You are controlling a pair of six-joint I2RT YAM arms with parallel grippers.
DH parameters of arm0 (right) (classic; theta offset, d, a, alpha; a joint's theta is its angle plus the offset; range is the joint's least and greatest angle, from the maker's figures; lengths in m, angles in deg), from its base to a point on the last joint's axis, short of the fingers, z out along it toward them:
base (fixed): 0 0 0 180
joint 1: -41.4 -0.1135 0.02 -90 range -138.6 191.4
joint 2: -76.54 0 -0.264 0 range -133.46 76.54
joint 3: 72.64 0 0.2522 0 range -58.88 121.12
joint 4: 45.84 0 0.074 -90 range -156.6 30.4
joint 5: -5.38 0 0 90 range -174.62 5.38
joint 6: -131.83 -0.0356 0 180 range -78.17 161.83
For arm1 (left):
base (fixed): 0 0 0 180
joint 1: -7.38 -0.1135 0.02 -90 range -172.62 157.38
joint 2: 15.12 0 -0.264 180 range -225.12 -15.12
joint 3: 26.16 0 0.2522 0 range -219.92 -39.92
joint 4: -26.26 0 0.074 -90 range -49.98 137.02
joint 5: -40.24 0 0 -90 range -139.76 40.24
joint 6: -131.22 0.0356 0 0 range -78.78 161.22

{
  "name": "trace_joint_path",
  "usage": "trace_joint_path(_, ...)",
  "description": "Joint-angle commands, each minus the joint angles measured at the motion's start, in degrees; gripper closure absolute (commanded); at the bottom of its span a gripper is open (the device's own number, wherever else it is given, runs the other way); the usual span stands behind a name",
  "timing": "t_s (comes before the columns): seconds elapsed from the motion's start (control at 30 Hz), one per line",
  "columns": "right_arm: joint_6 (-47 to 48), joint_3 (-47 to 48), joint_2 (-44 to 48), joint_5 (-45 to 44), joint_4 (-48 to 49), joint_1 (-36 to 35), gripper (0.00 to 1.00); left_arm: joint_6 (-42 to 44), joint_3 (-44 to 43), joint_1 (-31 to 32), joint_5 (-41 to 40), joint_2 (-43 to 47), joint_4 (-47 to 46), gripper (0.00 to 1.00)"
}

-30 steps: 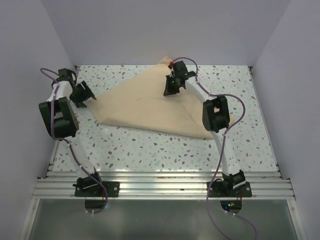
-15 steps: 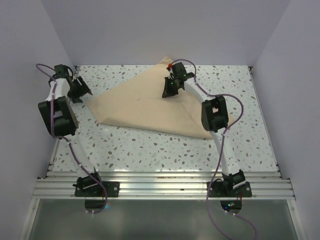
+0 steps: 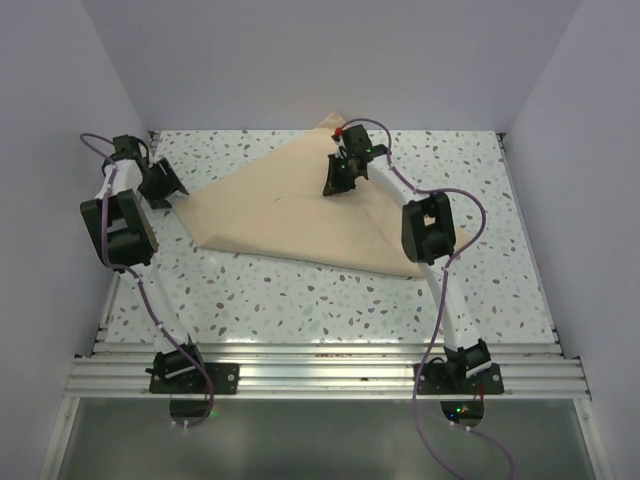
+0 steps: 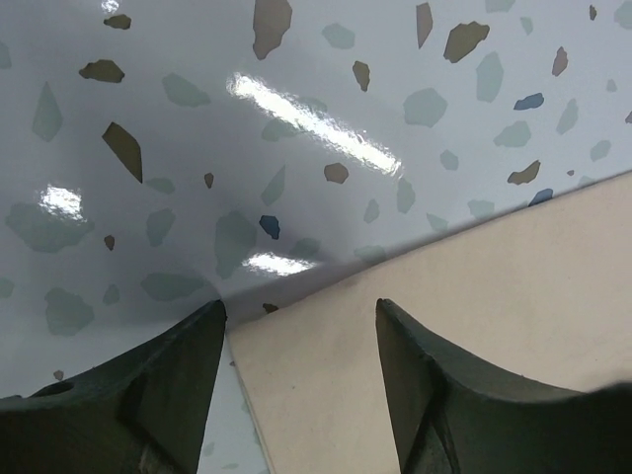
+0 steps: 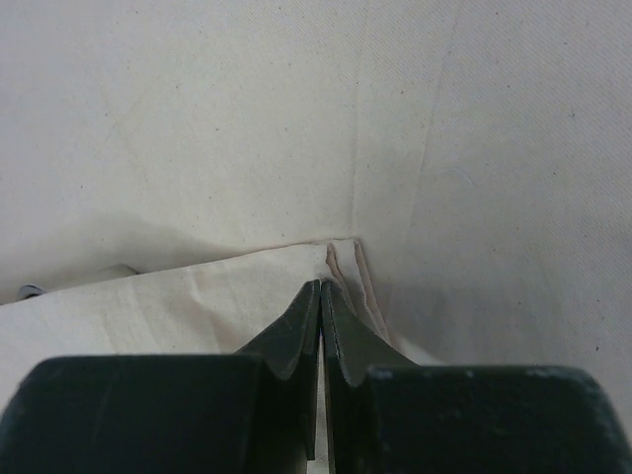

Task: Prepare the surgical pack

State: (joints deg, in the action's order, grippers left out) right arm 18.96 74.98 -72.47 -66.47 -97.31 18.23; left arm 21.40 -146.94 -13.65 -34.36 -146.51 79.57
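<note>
The surgical pack (image 3: 290,215), a large tan fabric sheet, lies folded into a rough triangle on the speckled table. My left gripper (image 3: 163,184) hovers at its left corner. In the left wrist view this gripper (image 4: 299,306) is open, its two fingers astride the sheet's corner (image 4: 464,306), apart from it. My right gripper (image 3: 335,186) sits over the sheet's back middle. In the right wrist view it (image 5: 321,284) is shut, and a folded-over corner of the fabric (image 5: 341,252) is pinched at its tips.
Pale walls close in the table on the left (image 3: 60,150), back and right. A ribbed aluminium rail (image 3: 320,372) runs along the near edge with both arm bases on it. Bare terrazzo table (image 3: 300,300) lies in front of the sheet.
My left gripper pulled back toward the left wall, then came slightly right again at the sheet's left corner. The right gripper stayed shut on the fabric and shifted only slightly.
</note>
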Motion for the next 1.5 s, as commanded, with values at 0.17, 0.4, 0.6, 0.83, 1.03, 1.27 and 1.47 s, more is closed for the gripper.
trace_joint_path(0.17, 0.81, 2.98, -1.63, -0.05, -2.45, -0.55, 0.95, 3.2, 3.49, -0.5, 2.97, -0.45, -1.23, 0.55)
trace_joint_path(0.4, 0.99, 2.98, -1.55, -0.22, -2.45, -0.73, 0.95, 5.13, 5.33, -0.41, 0.69, 1.23, -0.26, 0.53)
trace_joint_path(0.6, 1.16, 2.81, -1.46, -0.49, -2.63, -0.81, 0.95, 5.05, 6.03, -0.41, -0.54, 1.31, 1.49, 0.73)
trace_joint_path(0.83, 1.87, 4.04, -2.43, -0.4, -3.68, -1.34, 0.95, 4.26, 9.55, -0.41, -2.47, 4.47, 2.46, 1.0)
trace_joint_path(1.03, 2.31, 3.51, -2.16, -0.66, -4.12, -1.52, 0.95, 2.68, 13.76, -0.41, -5.99, 7.55, 5.01, 1.0)
trace_joint_path(1.27, 3.27, 2.46, -1.46, -1.36, -5.52, -1.6, 0.95, 1.09, 22.9, -0.58, -7.4, 14.31, 3.61, 1.0)
trace_joint_path(1.47, 3.27, 1.49, -1.1, -1.98, -7.37, -1.52, 0.95, 0.3, 24.58, -0.58, -3.46, 19.85, 3.6, 1.0)
